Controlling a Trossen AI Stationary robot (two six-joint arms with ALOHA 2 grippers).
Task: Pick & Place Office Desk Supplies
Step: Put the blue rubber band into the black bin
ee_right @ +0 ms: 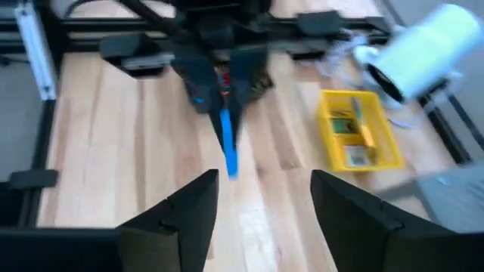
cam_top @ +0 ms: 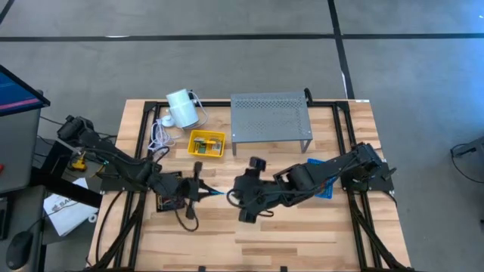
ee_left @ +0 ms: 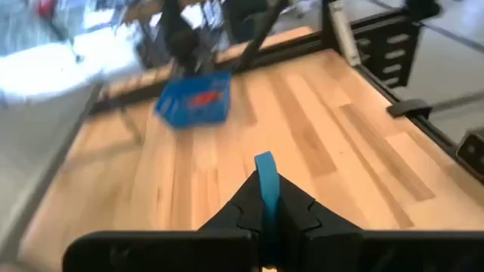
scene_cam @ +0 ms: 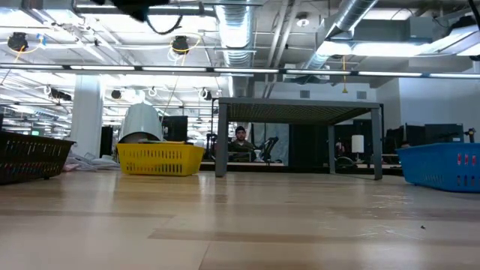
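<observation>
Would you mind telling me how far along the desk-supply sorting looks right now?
Done: the yellow basket already holds a few items. In hand: the left gripper is shut on a blue band at mid-table, facing the right gripper, which is open and apart from it. Left: the band still needs placing, perhaps in the blue basket.

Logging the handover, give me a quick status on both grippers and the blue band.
Left gripper shut on blue band, mid-table. Right gripper open, facing it, apart from the band. Yellow basket and blue basket off to the sides; nothing but the band between grippers.
</observation>
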